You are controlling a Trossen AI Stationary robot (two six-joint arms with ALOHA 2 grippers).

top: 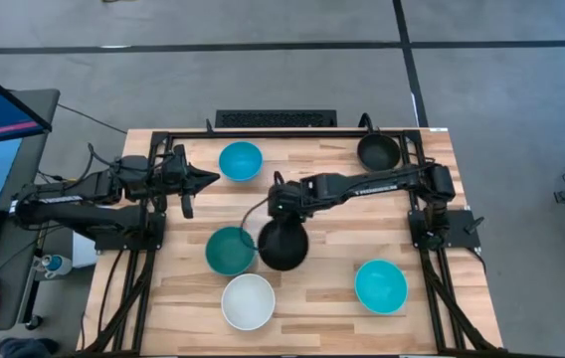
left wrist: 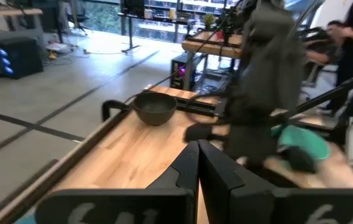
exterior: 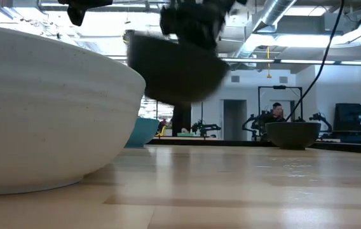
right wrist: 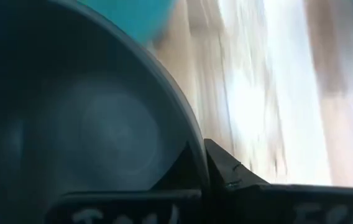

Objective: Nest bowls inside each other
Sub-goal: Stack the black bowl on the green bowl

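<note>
A pale, light-wood table top (top: 322, 298), framed by dark rails, is seen under both arms. Nearest the front edge, a white bowl (top: 249, 301) is set, with a bright cyan bowl (top: 380, 285) to its right, well apart. Just behind the white one, a dark teal bowl (top: 230, 250) is placed on the boards. Right beside it, a black bowl (top: 282, 245) is gripped by its rim in the right gripper (top: 281, 202), whose fingers are closed on the wall; in the low view this bowl is seen lifted clear of the wood. Farther back, the left gripper (top: 206, 178) is held over the left side, its fingers pressed together with nothing between them. A second cyan bowl (top: 241, 160) sits just beside it, and another black bowl (top: 378, 151) is found near the far right corner. Beyond the table, grey floor, workbenches, monitors and a seated person (exterior: 276, 114) are visible.
</note>
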